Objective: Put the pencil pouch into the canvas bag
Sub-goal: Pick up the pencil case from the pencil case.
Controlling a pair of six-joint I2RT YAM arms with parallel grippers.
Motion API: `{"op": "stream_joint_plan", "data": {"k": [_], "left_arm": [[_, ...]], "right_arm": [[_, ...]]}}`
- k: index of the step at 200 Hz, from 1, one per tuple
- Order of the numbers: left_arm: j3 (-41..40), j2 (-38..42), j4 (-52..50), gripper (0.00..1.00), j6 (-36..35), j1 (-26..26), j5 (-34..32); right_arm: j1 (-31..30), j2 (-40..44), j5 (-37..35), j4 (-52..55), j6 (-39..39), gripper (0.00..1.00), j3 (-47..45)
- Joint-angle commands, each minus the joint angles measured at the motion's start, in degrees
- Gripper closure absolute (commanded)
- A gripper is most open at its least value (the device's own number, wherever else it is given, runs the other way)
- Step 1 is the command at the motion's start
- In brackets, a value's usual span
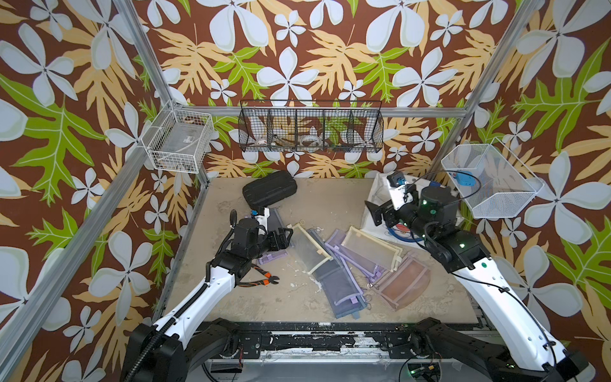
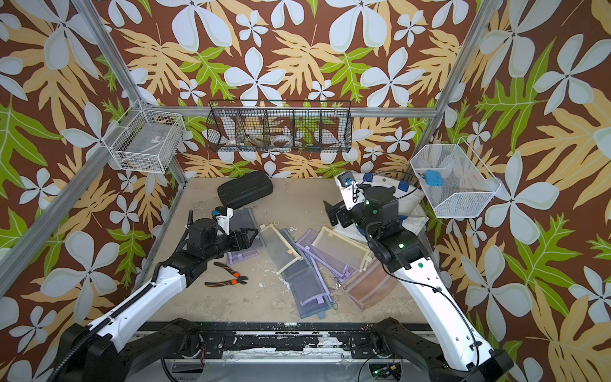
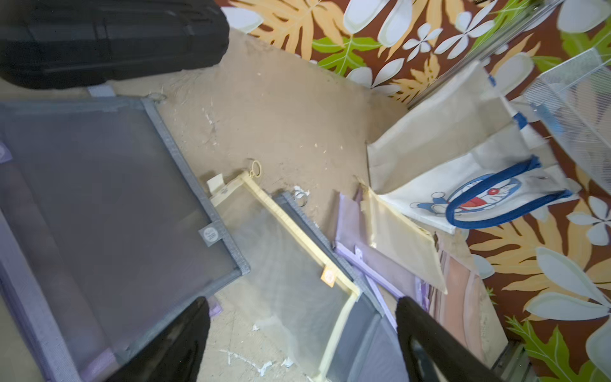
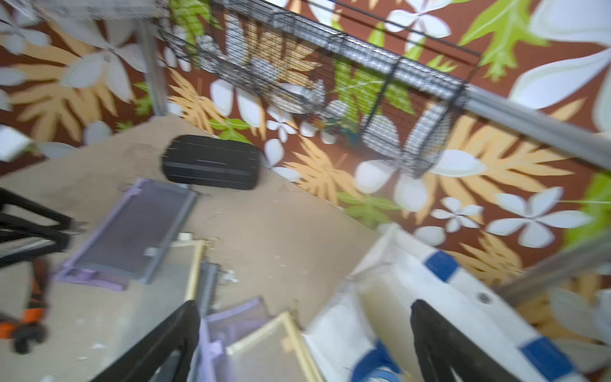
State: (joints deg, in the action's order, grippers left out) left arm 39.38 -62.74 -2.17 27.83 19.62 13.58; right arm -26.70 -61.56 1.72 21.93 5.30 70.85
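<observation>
Several flat mesh pencil pouches lie scattered mid-table: a grey-edged one [image 1: 276, 218] [image 3: 115, 198], a cream-edged one [image 1: 310, 248] [image 3: 291, 264], a purple-grey one [image 1: 340, 284], a second cream one [image 1: 370, 248] and a pinkish one [image 1: 403, 281]. The white canvas bag [image 1: 390, 231] [image 2: 413, 211] [image 3: 463, 155] [image 4: 390, 297] with blue handles lies at the back right, partly under my right arm. My left gripper [image 1: 284, 238] [image 3: 302, 307] is open, well above the gap between the grey and cream pouches, holding nothing. My right gripper [image 1: 375, 211] [image 4: 305, 311] is open and empty above the bag's near edge.
A black hard case [image 1: 269, 190] sits at the back left of the table. Orange-handled pliers [image 1: 264, 279] lie beside my left forearm. A black wire rack [image 1: 310, 127] hangs on the back wall; white wire baskets [image 1: 178, 140] [image 1: 489, 182] hang at both sides.
</observation>
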Motion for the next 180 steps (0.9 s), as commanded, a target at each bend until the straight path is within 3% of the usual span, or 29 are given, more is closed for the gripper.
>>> {"op": "stream_joint_plan", "data": {"k": [1, 22, 65, 121, 180], "left_arm": [[-1.3, -0.9, -2.0, 0.11, 1.5, 0.0, 1.5], [-3.9, -0.3, -0.5, 0.14, 5.8, 2.2, 2.3], [-9.5, 0.0, 4.3, 0.21, 15.2, 8.7, 3.2], [-17.5, -1.6, 14.9, 0.27, 24.4, 14.9, 0.0], [-23.4, -11.6, 36.9, 0.38, 32.7, 15.0, -1.2]], "right_arm": [[-6.3, -1.1, -1.1, -3.0, -12.3, 0.00, -3.3], [-11.8, -2.3, 0.0, -7.8, -16.6, 0.00, -9.4], [-12.7, -6.6, 10.3, -16.6, -22.9, 0.00, -20.1], [-15.4, -6.2, 8.1, -21.4, -22.8, 0.00, -26.8], [-19.0, -1.6, 2.5, -26.6, -24.6, 0.00, -33.6]]}}
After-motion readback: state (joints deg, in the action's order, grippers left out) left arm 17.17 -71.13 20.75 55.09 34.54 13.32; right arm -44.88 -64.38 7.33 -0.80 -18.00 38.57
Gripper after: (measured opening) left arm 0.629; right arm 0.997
